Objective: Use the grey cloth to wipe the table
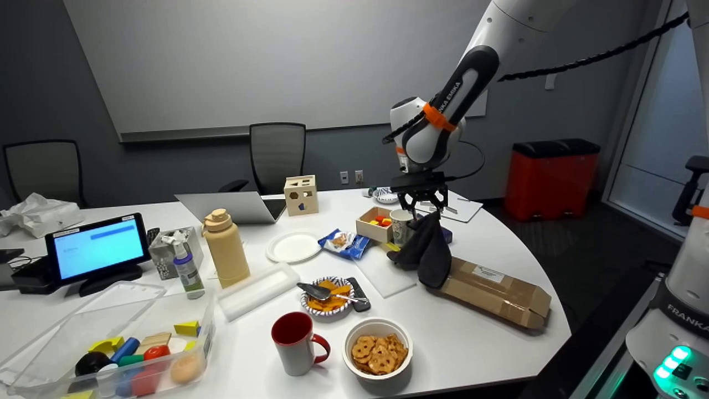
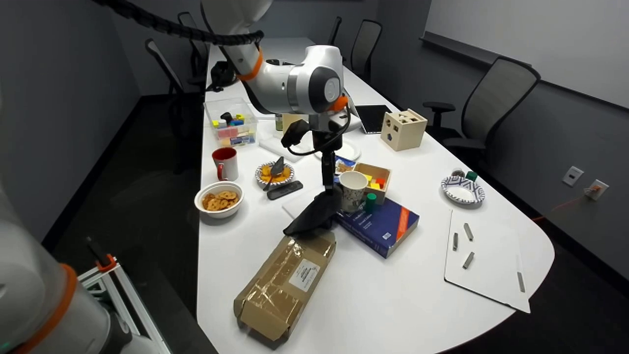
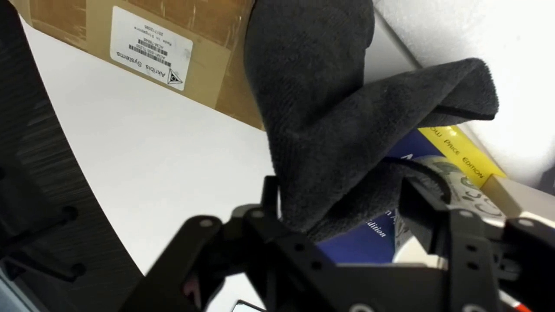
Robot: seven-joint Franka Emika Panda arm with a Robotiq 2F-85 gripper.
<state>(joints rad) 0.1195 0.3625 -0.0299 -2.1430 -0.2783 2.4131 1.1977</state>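
The dark grey cloth point(image 1: 435, 255) hangs at my gripper's fingers above the white table point(image 1: 471, 346), between the cardboard box and the paper cup. It also shows in an exterior view point(image 2: 314, 214), hanging over the box's end and by the blue book. My gripper point(image 1: 424, 206) points down just above the cloth's raised top. In the wrist view the gripper point(image 3: 340, 199) has its fingers wide apart, with a fold of the cloth point(image 3: 312, 108) between or just below them. The left finger is close to the fold; I cannot tell whether it touches. A gap shows by the right finger.
The cardboard box point(image 2: 290, 280), blue book point(image 2: 378, 228) and paper cup point(image 2: 352, 189) crowd the cloth. A wooden tray of blocks point(image 2: 376, 172), a remote point(image 2: 285, 190), a chip bowl point(image 1: 327, 296), a pretzel bowl point(image 1: 378, 348) and a mug point(image 1: 296, 343) stand around.
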